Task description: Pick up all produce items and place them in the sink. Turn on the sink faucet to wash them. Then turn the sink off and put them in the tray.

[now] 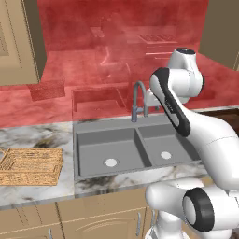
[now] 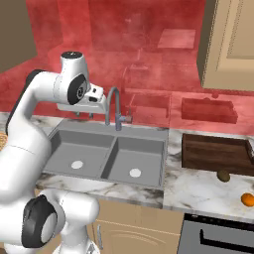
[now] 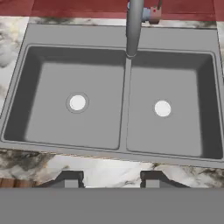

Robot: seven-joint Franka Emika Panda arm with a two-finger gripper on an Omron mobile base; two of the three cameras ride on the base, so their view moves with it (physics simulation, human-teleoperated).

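Both produce items, olive-brown (image 2: 223, 175) and orange (image 2: 247, 199), lie unwashed far right of the sink (image 2: 163, 144); the gripper (image 3: 111, 178) hovers, apparently part-open and empty.

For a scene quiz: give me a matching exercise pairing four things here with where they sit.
Things:
1. tray
2. orange produce item
3. sink faucet
4. dark wooden tray

Places:
A. behind the divider of the sink
B. counter left of the sink
C. counter right of the sink, against the backsplash
D. near the counter's front edge, far right

Pairs: 1-B, 2-D, 3-A, 4-C
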